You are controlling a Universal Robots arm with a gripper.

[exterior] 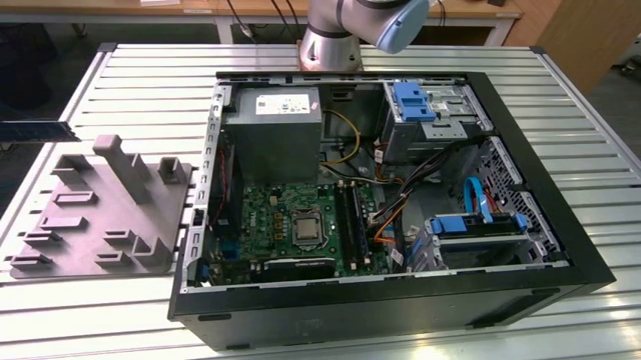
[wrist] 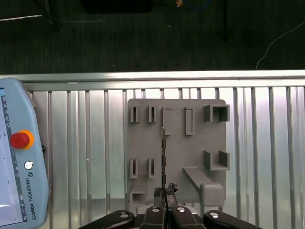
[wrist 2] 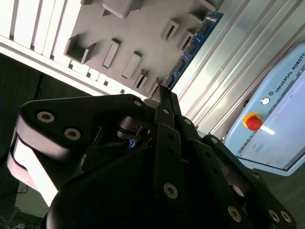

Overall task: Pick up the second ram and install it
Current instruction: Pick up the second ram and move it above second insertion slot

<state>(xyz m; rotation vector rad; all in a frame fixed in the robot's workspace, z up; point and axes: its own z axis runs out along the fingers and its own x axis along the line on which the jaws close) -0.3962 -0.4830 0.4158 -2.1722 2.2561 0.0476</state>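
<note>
The second ram shows edge-on as a thin dark strip over the grey holder block. My gripper is shut on its near end. In the second wrist view the black fingers pinch the blue-green board, which runs away from them above the holder block. In the exterior view the ram hangs at the far left, above the table's edge and beside the holder block. The open computer case holds the motherboard's black memory slots.
A teach pendant with a red stop button lies on the slatted table next to the holder. Inside the case are a grey power supply, drive cages with blue latches and loose cables. The arm's base stands behind the case.
</note>
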